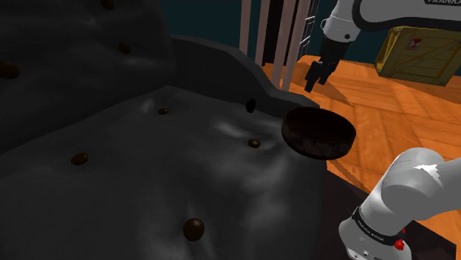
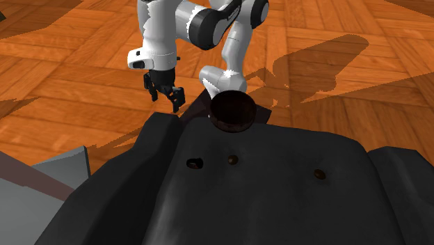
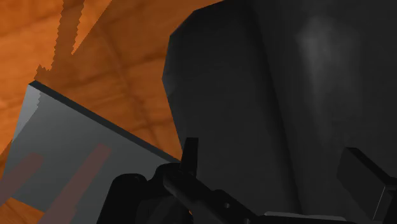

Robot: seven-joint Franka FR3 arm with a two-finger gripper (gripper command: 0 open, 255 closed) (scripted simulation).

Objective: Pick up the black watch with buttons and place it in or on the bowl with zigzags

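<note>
Since the small black watch [image 1: 251, 105] lies untouched near the dark brown round bowl [image 1: 318, 134] and the all-black gripper [image 1: 316, 86] hangs open and empty beside that bowl, pick and placement both remain.

I have the bowl [image 1: 319, 134] on the sofa [image 1: 148, 170], right at the seat edge on the shoulder view's right. The watch [image 1: 251, 105] lies on the seat to its left there, near it but apart, just before the raised armrest [image 1: 214, 63]. In the second exterior view the watch sits nearer the camera than the bowl and to its left, with a button [image 2: 232, 159] just beside it on the right. My gripper [image 1: 316, 80] hangs off the sofa over the floor [image 1: 384, 118], beyond the armrest, apart from both. A crate [image 1: 414, 48] stands on the floor in the shoulder view's upper right
</note>
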